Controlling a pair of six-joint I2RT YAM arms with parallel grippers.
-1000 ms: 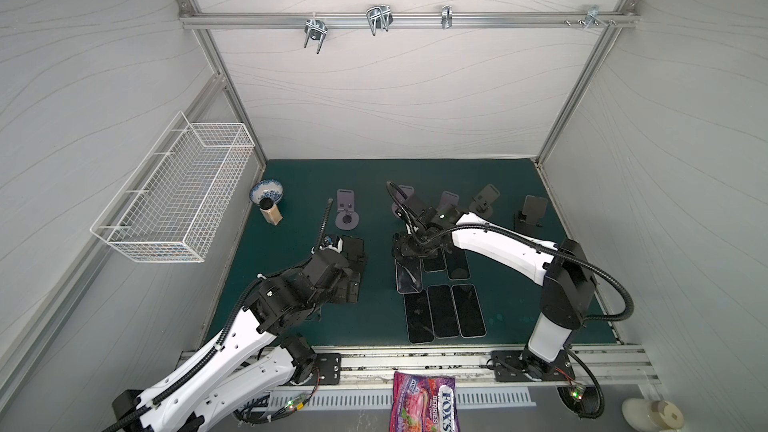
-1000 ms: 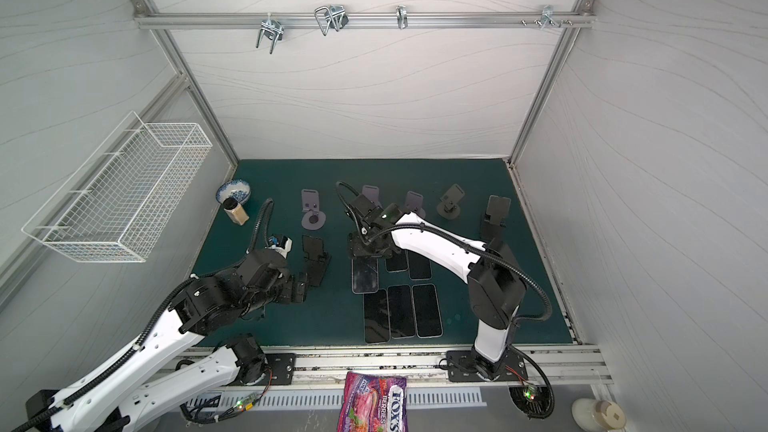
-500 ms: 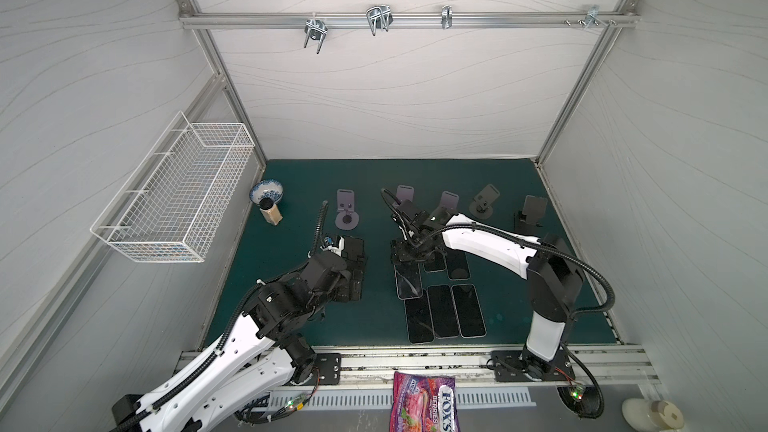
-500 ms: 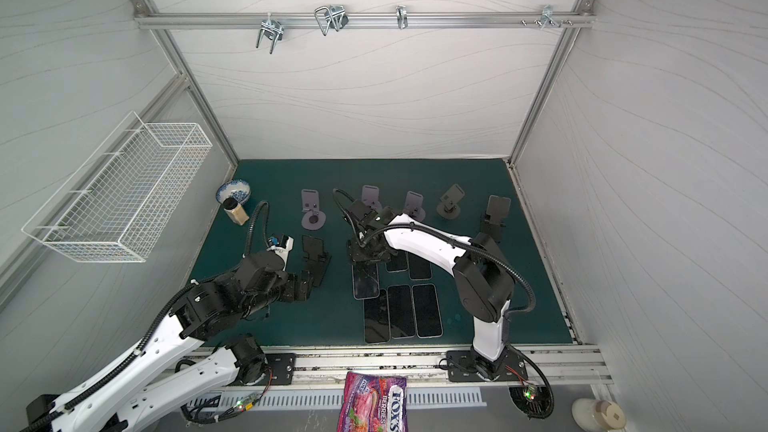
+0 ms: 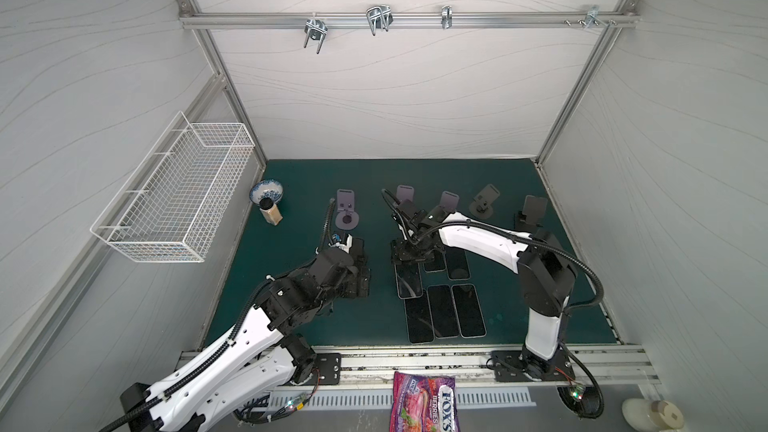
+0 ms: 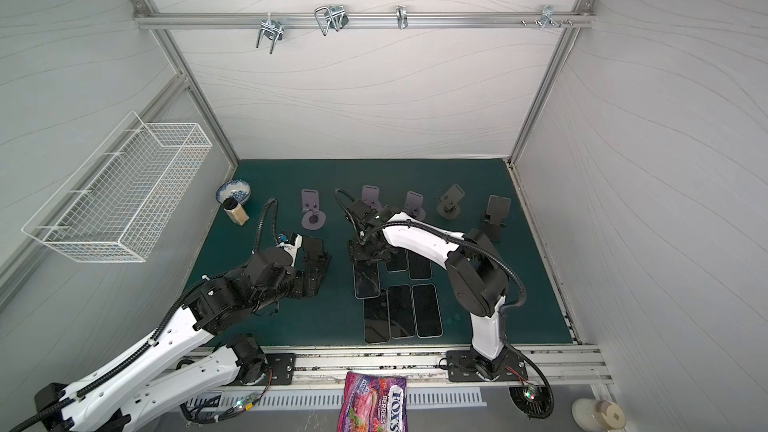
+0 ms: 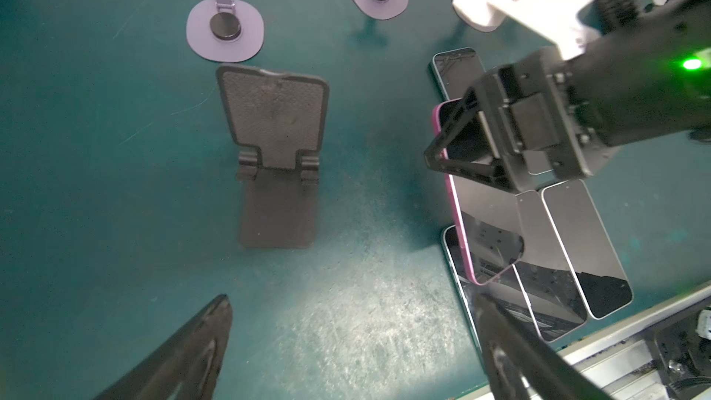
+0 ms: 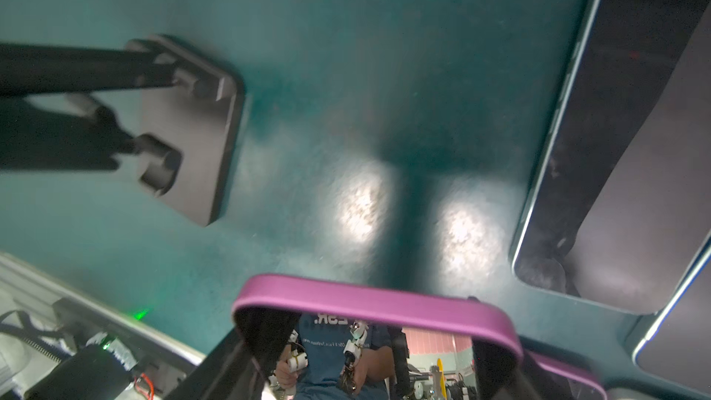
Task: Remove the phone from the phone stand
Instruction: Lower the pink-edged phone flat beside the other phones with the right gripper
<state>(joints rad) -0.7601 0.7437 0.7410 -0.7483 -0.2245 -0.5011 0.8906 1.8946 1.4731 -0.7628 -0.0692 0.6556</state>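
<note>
- On the left wall we see a wire basket [image 5: 174, 197]. A bowl [image 5: 266, 191] and a jar [image 5: 271, 214] stand touching at the far left of the green surface [image 5: 299, 176].
- The left pincer [image 7: 352, 300] hangs released, its jaws wide apart, above the near end of the black stand [image 7: 275, 155] and grasping nothing.
- Far of that stand, three purple stands [image 5: 347, 209] run rightward along the far side.
- Right of the stand, the right pincer [image 8: 363, 371] is clenched on the phone [image 7: 481, 232], which has a pink case. It grips the far end with one finger on each long side.
- The phone is off the stand, screen up. Its near end lies over the near row of other phones, but we cannot tell whether it touches them.
- The other phones [image 5: 442, 311] lie flat, two far and three near.
- A candy bag [image 5: 424, 405] lies nearest us, beyond the rail.
- Further right, on the far side, are a grey stand [image 5: 484, 203] and a dark stand [image 5: 530, 211].
</note>
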